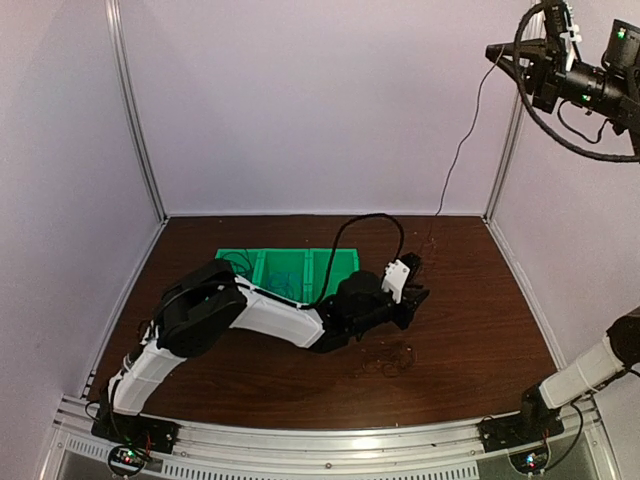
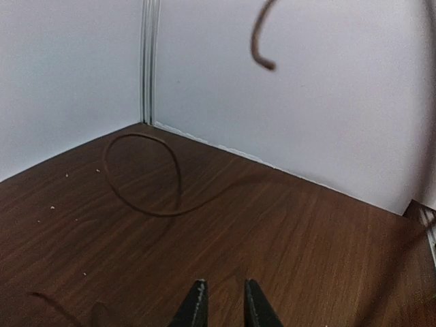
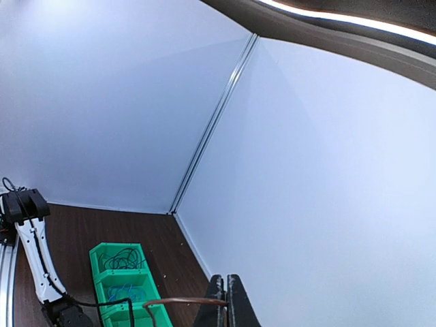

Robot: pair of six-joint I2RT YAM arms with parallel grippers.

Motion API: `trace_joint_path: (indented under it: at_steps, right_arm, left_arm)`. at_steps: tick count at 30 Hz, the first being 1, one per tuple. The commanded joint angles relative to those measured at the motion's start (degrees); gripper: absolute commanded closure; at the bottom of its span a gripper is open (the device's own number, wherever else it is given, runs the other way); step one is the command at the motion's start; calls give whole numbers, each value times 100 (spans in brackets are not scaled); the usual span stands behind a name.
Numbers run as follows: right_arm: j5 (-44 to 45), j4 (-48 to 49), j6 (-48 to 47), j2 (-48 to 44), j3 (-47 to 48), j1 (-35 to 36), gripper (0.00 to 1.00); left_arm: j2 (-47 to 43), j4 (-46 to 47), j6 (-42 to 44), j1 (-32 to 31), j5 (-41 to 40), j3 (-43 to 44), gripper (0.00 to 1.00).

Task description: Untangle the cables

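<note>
Table point(image 1: 480, 300): dark wood, inside a white-walled enclosure.
Left arm point(image 1: 250, 315): stretched across the middle, wrist low.
Green bin point(image 1: 350, 258): beyond the arm; black cables point(image 3: 122, 259) in its left compartment, blue cable point(image 3: 126, 291) in the middle one.
Right gripper point(image 3: 225, 283): raised high, fingers together, apparently pinching a thin cable point(image 1: 463, 140) that hangs to the table's back right corner.
Left gripper point(image 2: 223, 289): fingers narrowly apart, nothing seen between them.
Loop point(image 2: 139, 178): probably that strand's slack, lying on the wood ahead of the left gripper.
Small tangle point(image 1: 388, 362): loose, nearer the bases.
Handling: take one strand only, low and square. Draw it gently away from the raised end, so no knot tightens.
</note>
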Motion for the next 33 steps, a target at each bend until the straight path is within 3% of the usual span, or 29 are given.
trace_joint_path:
  at_steps: [1, 3, 6, 7, 8, 10, 13, 19, 23, 33]
  right_arm:
    - [-1235, 1211, 1314, 239, 614, -860, 100]
    - [-1900, 2499, 2484, 309, 619, -1518, 100]
    - [-2594, 6564, 6155, 342, -28, -2395, 100]
    - [-2632, 7439, 6881, 454, 3, -2572, 100]
    - [-2657, 7575, 7056, 581, 216, -2678, 100]
    - [-2645, 7306, 6872, 619, 399, -2767, 100]
    - [-2628, 6913, 6401, 339, -252, -2773, 100]
    - [-2735, 6801, 5951, -210, -2100, -2766, 100]
    - [-2731, 6305, 5319, -393, -3003, -2748, 100]
    - [-1974, 4123, 3187, -444, -3940, -2198, 100]
  left_arm:
    - [345, 358, -447, 4, 288, 145, 80]
    - [462, 357, -545, -4, 304, 113, 80]
    - [544, 347, -675, -11, 296, 50, 88]
    - [548, 352, -710, -12, 290, 9, 94]
    - [540, 364, -759, -14, 267, -53, 98]
    - [513, 452, -831, -14, 272, -208, 100]
    - [340, 581, -855, -37, 305, -549, 100]
    - [-651, 649, -738, -66, 651, -1478, 68]
    - [-1406, 551, -678, -75, 952, -1977, 56]
    - [-2953, -984, -481, -66, 803, -2535, 50]
